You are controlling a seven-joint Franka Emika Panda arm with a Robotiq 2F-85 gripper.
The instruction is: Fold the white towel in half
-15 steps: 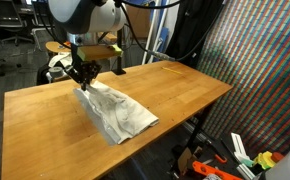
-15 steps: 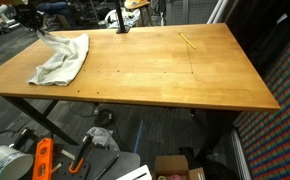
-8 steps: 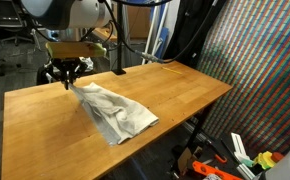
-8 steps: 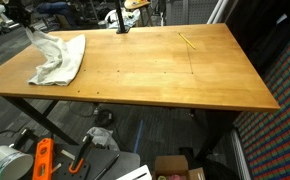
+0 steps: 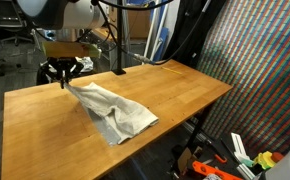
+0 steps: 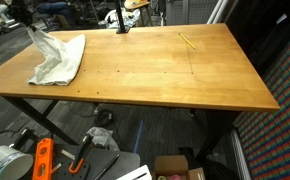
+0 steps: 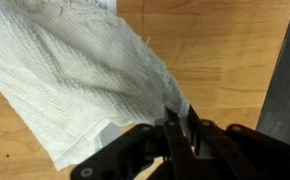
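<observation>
- The white towel (image 5: 113, 112) is off-white, coarse-woven and rumpled, lying toward one end of the wooden table (image 5: 180, 92).
- The gripper (image 5: 65, 78) is pinched tight on one towel corner, held well above the wood.
- The table edge is close behind the gripper.

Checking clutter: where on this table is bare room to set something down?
The wooden table is bare from the white towel across to its far end, bordered only by a thin yellow stick and a black stand base. Crowded only where the end effector grips the towel's corner.
</observation>
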